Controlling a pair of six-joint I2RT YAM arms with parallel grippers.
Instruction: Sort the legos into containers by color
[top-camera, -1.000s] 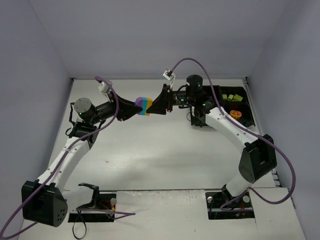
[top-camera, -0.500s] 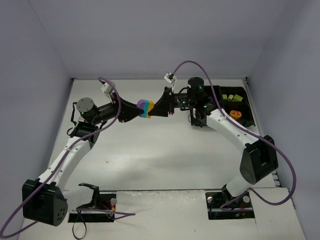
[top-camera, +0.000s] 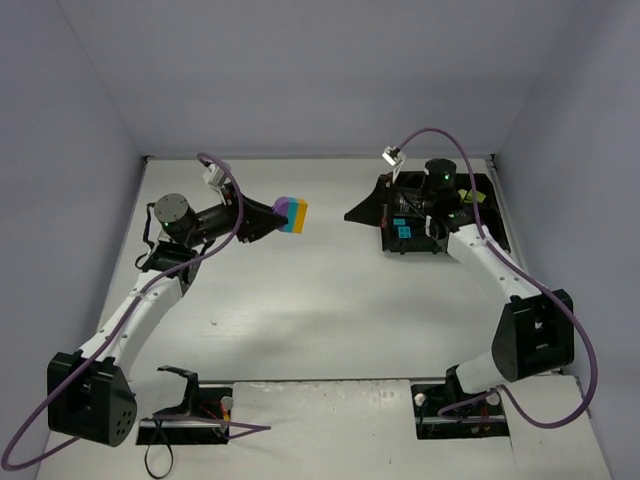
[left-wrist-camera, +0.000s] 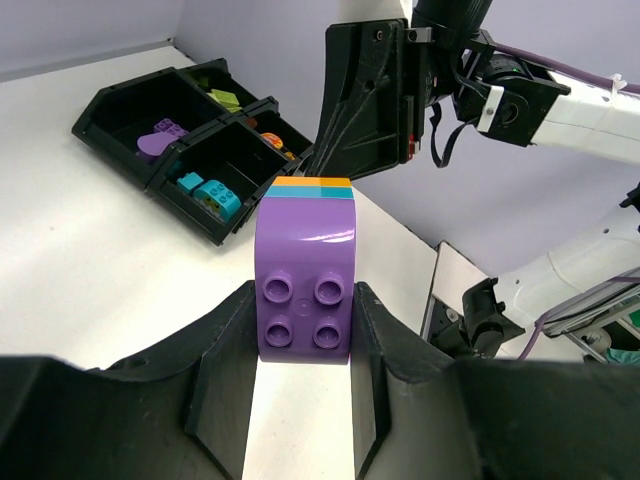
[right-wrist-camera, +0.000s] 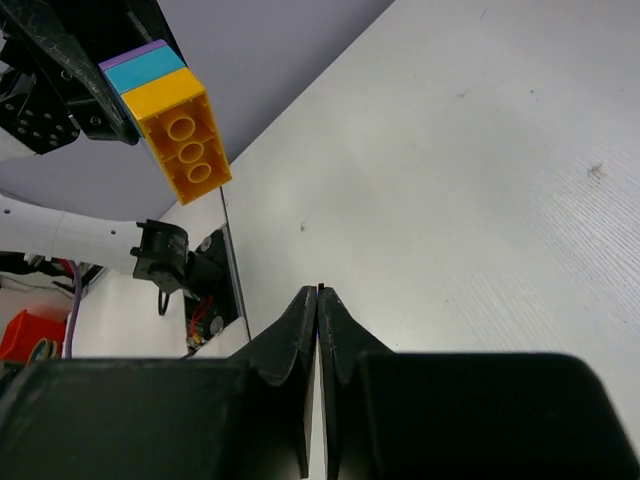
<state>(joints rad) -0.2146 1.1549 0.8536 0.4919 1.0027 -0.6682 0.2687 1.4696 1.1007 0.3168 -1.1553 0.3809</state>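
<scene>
A stack of three legos, a purple brick (left-wrist-camera: 305, 285) with a cyan and an orange one (right-wrist-camera: 185, 135) on its far end, hangs in the air over the table's back middle (top-camera: 291, 214). My left gripper (left-wrist-camera: 303, 292) is shut on the purple brick, one finger on each side. Off to the right of the stack, my right gripper (top-camera: 350, 215) points at it with the jaws pressed together and nothing between them (right-wrist-camera: 318, 292). The black four-part tray (left-wrist-camera: 130, 100) holds purple (left-wrist-camera: 160, 135), cyan (left-wrist-camera: 210, 192), green (left-wrist-camera: 225, 98) and orange (left-wrist-camera: 270, 140) legos in separate compartments.
The tray (top-camera: 385, 247) sits at the back right, partly under my right arm. White walls close in the table at the back and sides. Both arm bases and cables are at the near edge.
My right gripper came off the orange end of the stack, shut, and drew back to the right toward the tray. The whole stack stayed in my left gripper.
</scene>
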